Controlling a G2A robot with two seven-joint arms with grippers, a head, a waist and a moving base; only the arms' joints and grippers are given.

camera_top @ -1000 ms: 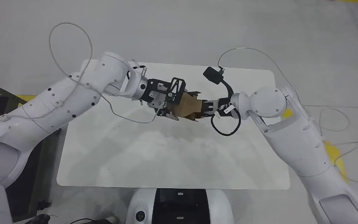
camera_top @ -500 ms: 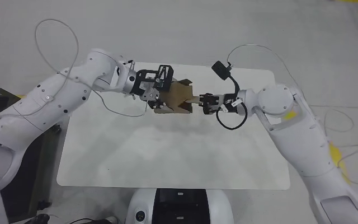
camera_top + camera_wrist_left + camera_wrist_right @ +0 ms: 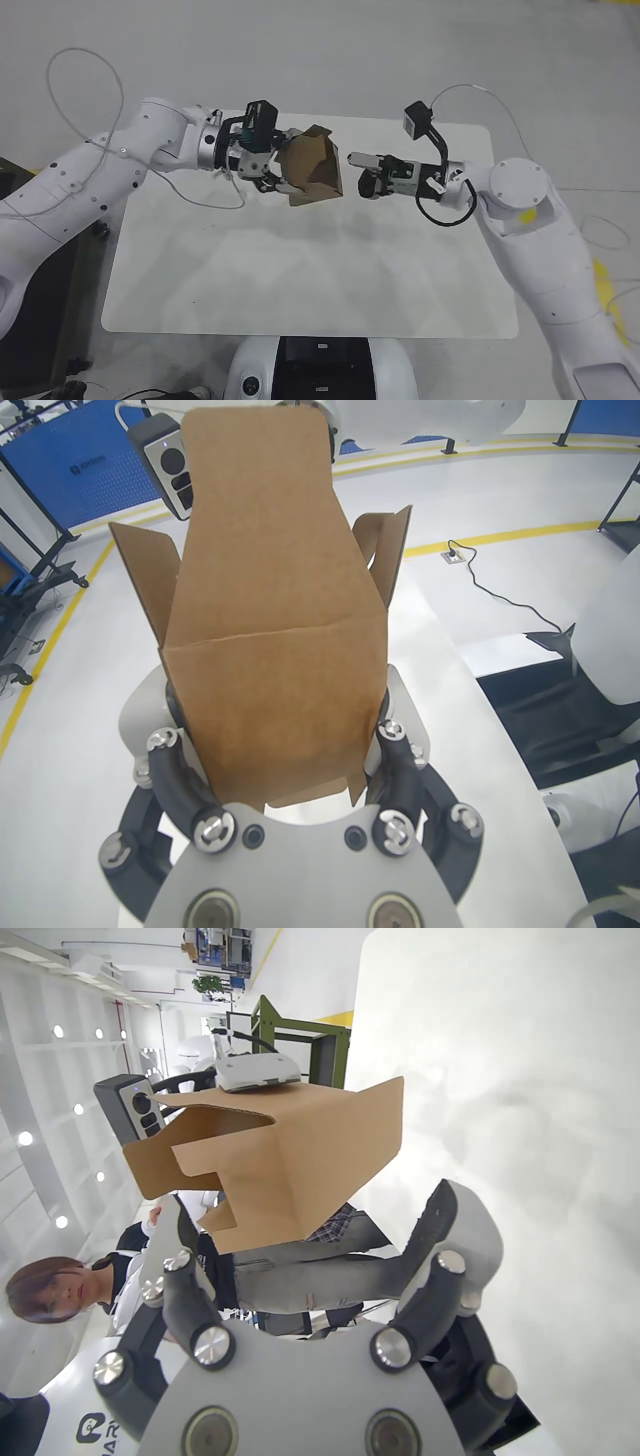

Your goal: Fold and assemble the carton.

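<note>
White desk (image 3: 300, 290) with rounded corners, pale floor (image 3: 300, 50) around it. Entry for this moment:

- Brown carton (image 3: 312, 170) is held clear of the desk, at upper centre of the top view, between the two arms.
- Hold: the left gripper (image 3: 272, 172) pinches the carton across its body near one end. In the left wrist view its fingers (image 3: 402, 700) press on opposite walls.
- The right gripper (image 3: 358, 172) sits just beside the carton's other end, to its right in the top view. Its jaws are spread and hold nothing. It does not touch the cardboard.

Progress, as judged:
- Done: the blank is opened into a squared sleeve, with creases formed and walls standing apart.
- Not done: at the end facing the right gripper the side flaps (image 3: 145, 575) stand outward and the long flap (image 3: 255, 475) runs straight on from its wall. Nothing there is folded in or tucked.
- The end nearer the left gripper also looks unclosed, though it is partly hidden.
- Estimate: early to middle stage. Closing the flaps at both ends remains.
</note>
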